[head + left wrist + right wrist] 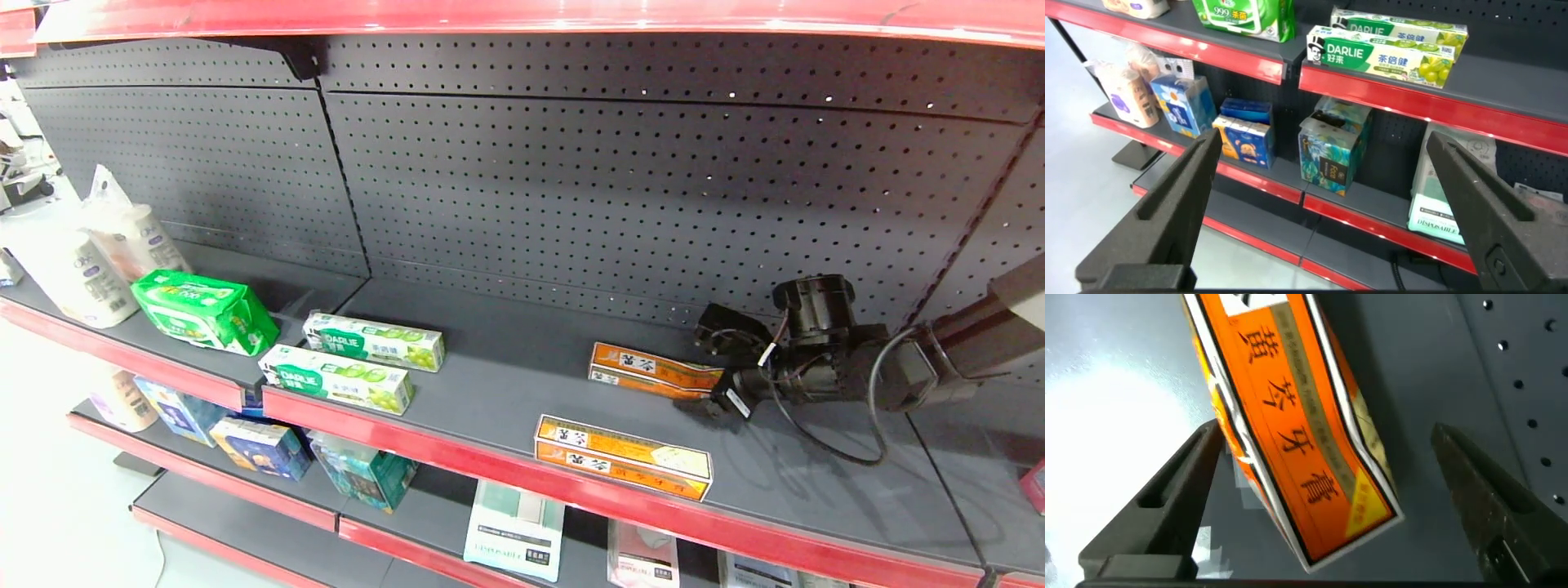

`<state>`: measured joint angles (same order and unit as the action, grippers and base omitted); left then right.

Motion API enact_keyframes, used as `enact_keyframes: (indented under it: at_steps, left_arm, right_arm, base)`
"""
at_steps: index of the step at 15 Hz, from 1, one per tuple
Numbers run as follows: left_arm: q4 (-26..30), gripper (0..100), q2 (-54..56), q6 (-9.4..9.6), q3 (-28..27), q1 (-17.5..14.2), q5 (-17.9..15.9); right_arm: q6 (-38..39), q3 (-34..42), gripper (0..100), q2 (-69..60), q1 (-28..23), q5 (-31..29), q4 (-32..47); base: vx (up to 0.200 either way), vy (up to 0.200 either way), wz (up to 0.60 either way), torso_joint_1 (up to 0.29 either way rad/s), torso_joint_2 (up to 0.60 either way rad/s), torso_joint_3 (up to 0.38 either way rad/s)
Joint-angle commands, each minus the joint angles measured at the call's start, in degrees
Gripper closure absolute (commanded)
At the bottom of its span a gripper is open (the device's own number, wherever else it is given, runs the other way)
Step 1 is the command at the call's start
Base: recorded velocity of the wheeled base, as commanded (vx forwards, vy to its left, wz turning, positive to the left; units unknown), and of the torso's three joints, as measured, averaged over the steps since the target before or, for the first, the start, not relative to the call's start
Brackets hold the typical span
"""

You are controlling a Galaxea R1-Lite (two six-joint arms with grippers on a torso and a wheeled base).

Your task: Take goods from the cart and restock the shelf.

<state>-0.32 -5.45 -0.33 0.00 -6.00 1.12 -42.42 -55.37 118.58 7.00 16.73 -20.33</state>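
An orange toothpaste box [653, 370] lies on the grey shelf [506, 367] toward the back. My right gripper [712, 398] is at its right end, open. In the right wrist view the same box [1290, 433] lies between the spread fingers [1159, 514] of the right gripper [1323, 510], with a gap on the far side. A second orange box [622, 456] rests at the shelf's red front lip. My left gripper [1323, 220] is open and holds nothing, facing the lower shelves.
Two green toothpaste boxes [374, 340] [336, 379], a green wipes pack [204, 312] and white refill bags [90, 261] stand to the left. Lower shelves hold blue boxes [1243, 135] and a teal box [1331, 151]. A perforated back panel [620, 196] closes the shelf behind.
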Motion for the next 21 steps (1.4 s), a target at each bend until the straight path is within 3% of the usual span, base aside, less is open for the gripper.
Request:
enact_keyframes:
  at_steps: [1,15,16,21]
  left_arm:
    - [-0.03,0,-0.09,-0.02,0.0,-0.07,0.02]
    - [-0.03,0,-0.09,-0.02,0.0,-0.07,0.02]
    - [-0.03,0,-0.09,-0.02,0.0,-0.07,0.02]
    - [-0.03,0,-0.09,-0.02,0.0,-0.07,0.02]
  right_arm:
    - [-0.03,-0.09,0,0.6,-0.67,-0.2,0.12]
    - [0.59,-0.53,0,0.95,-0.14,-0.29,0.47]
    - [0.5,-0.44,100,0.95,-0.14,-0.29,0.47]
    - [0.5,-0.35,100,0.87,-0.14,-0.29,0.38]
  base:
    - [0.0,0.0,0.0,0.0,0.0,0.0]
    - [0.0,0.0,0.0,0.0,0.0,0.0]
    - [0.0,0.0,0.0,0.0,0.0,0.0]
    - [0.0,0.0,0.0,0.0,0.0,0.0]
